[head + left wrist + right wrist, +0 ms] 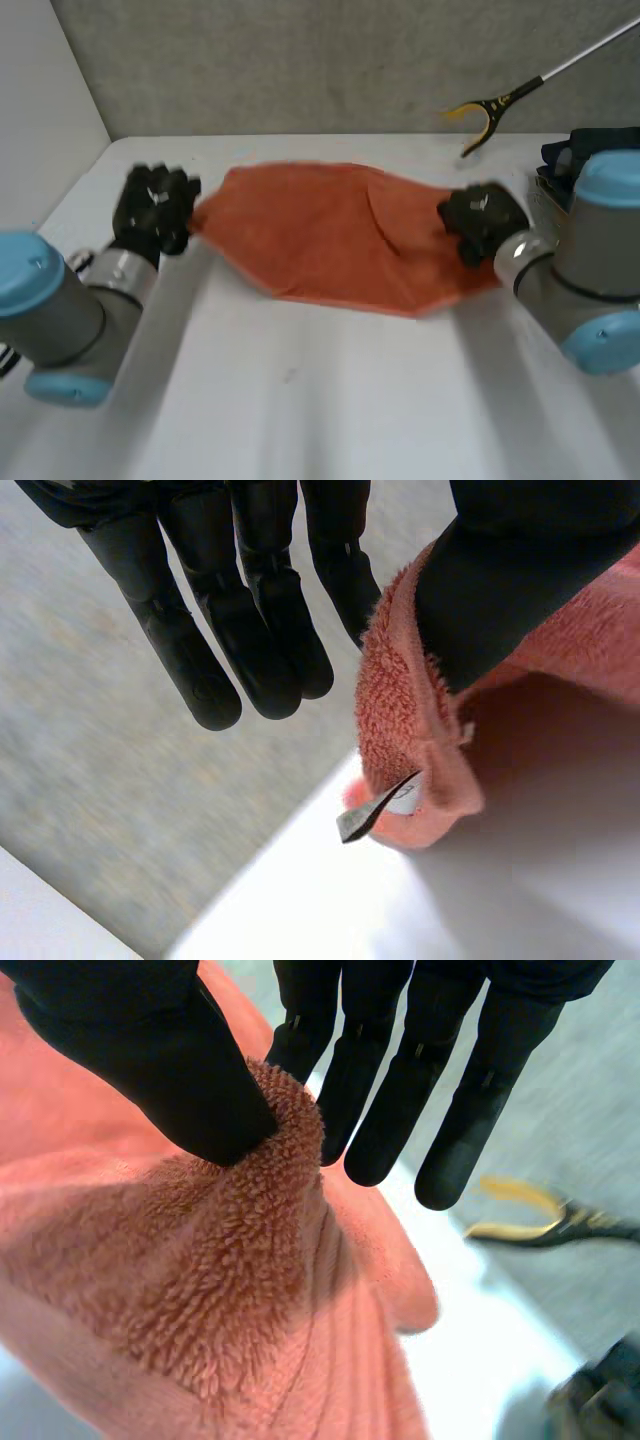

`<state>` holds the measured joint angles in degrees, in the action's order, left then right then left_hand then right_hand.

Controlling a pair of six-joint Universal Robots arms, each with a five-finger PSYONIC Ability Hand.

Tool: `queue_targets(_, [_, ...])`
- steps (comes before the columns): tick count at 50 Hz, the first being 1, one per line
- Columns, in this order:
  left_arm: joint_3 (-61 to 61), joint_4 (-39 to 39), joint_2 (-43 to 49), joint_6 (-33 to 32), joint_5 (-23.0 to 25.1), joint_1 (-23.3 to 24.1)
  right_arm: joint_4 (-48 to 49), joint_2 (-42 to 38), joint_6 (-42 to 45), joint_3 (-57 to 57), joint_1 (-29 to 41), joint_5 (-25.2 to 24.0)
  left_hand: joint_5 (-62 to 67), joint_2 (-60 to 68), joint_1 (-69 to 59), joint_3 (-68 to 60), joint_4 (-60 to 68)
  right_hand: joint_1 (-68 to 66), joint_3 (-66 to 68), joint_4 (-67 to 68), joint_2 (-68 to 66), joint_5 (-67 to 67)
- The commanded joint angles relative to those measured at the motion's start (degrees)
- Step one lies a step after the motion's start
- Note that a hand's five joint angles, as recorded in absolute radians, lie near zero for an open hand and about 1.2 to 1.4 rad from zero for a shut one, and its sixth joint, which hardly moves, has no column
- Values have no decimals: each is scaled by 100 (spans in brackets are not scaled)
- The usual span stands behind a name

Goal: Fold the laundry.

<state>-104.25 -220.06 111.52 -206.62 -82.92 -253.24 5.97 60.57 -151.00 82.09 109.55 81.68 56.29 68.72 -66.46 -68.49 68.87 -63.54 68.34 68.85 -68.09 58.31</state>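
Orange towel (330,235) spread across white table (330,400), left hand (152,208) at its left tip, right hand (480,220) at right end. Grabber tool (500,105) back right, dark cloth (580,150) near it.

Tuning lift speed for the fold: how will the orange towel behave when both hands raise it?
Probably floppy: the orange towel creases between the left hand and right hand, so expect its middle to sag. Likely light; it bunches at the right hand's thumb. Its fuzzy pile should resist slipping.

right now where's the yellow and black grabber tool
In the head view the grabber tool is at the far right of the table, beyond the right hand pinching the orange towel, next to a dark clothes pile.
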Motion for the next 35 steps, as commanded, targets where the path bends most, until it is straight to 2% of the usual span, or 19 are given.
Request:
queue_targets(1, [-447, -63, -24, -291, 56, -14, -44, -142, 115, 447, -214, 32, 1371, 1128, -1354, -1151, 1113, 1156, -1636, -1687, 1611, -1633])
queue_targets(3, [-561, -54, -286, -300, 56, -32, -35, -134, 115, 509, -319, 32, 1371, 1128, -1354, -1151, 1113, 2247, -2726, -2777, 2701, -2723])
queue_targets(10, [-790, -45, -859, -265, 56, -58, -35, 411, 89, 571, -873, -30, 1371, 1128, -1354, -1151, 1113, 2335, -2814, -2865, 2790, -2811])
queue_targets(12, [-860, -28, -1096, -256, 56, -58, -44, 447, 88, 510, -1005, 14, 1371, 1128, -1354, -1151, 1113, 2753, -3232, -3283, 3207, -3229])
queue_targets(13, [-878, -19, -1175, -256, 56, -58, -105, 455, 115, 448, -1119, 49, 1371, 1128, -1354, -1151, 1113, 4354, -4834, -4884, 4809, -4831])
queue_targets(14, [-878, -10, -1246, -247, 56, -58, -140, 455, 132, 422, -1163, 58, 1371, 1128, -1354, -1151, 1113, 5354, -5834, -5885, 5809, -5831])
queue_targets(23, [-878, 7, -1598, -63, 65, -32, -817, 517, 194, 500, -1515, -47, 1371, 1128, -1354, -1151, 1113, 5354, -5834, -5885, 5809, -5831])
queue_targets(26, [-878, 7, -1598, -27, 65, -58, -896, 858, 334, 807, -1568, -135, 1371, 1128, -1354, -1151, 1113, 4929, -5408, -5459, 5383, -5405])
queue_targets(30, [-904, 7, -1580, -19, 65, -67, -958, 1483, 729, 1378, -1752, -556, 1371, 1128, -1354, -1151, 1113, 4102, -4581, -4632, 4557, -4578])
queue_targets(35, [-957, 7, -1580, -19, 65, -85, -975, 1536, 1151, 1959, -2139, -1189, 1371, 1128, -1354, -1151, 1113, 4202, -4681, -4732, 4657, -4678])
